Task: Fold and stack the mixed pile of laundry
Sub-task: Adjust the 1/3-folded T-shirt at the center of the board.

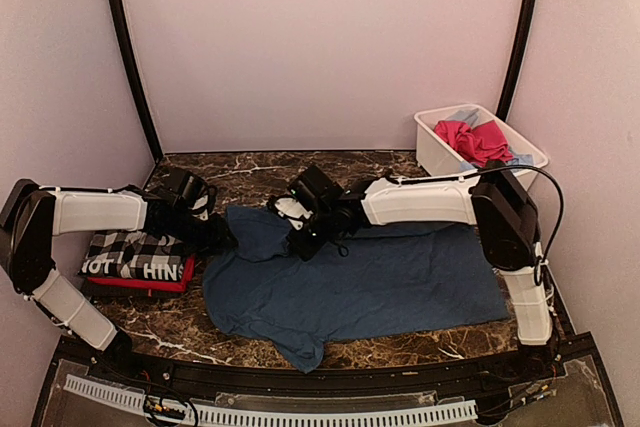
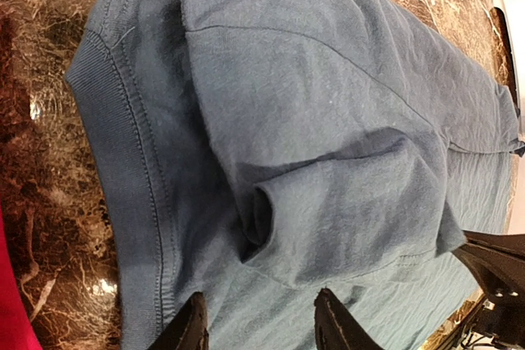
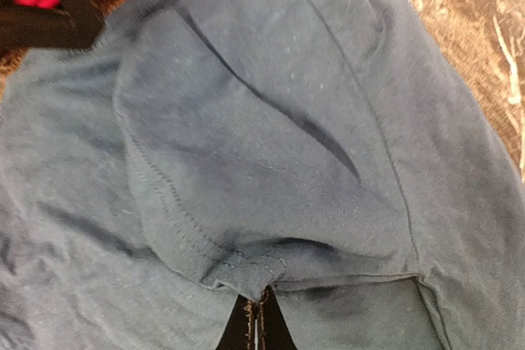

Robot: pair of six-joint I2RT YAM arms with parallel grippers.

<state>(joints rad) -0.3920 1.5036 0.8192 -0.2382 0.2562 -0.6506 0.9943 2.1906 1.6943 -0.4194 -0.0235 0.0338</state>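
A navy blue tee (image 1: 380, 282) lies spread across the middle of the marble table. My right gripper (image 3: 258, 305) is shut on the hem of its folded-over sleeve (image 3: 246, 268), near the tee's upper left part (image 1: 305, 242). Just left of that, my left gripper (image 2: 261, 297) hovers open over the cloth beside the ribbed collar (image 2: 98, 120), with nothing between its fingers. To the left lies a folded black-and-white checked garment (image 1: 135, 252) on top of a red tee (image 1: 150, 284).
A white plastic tub (image 1: 430, 152) stands at the back right, holding pink-red cloth (image 1: 475, 139) and a light blue piece (image 1: 465, 117). Pale walls close in the table on three sides. Bare marble (image 1: 260, 172) shows behind the tee.
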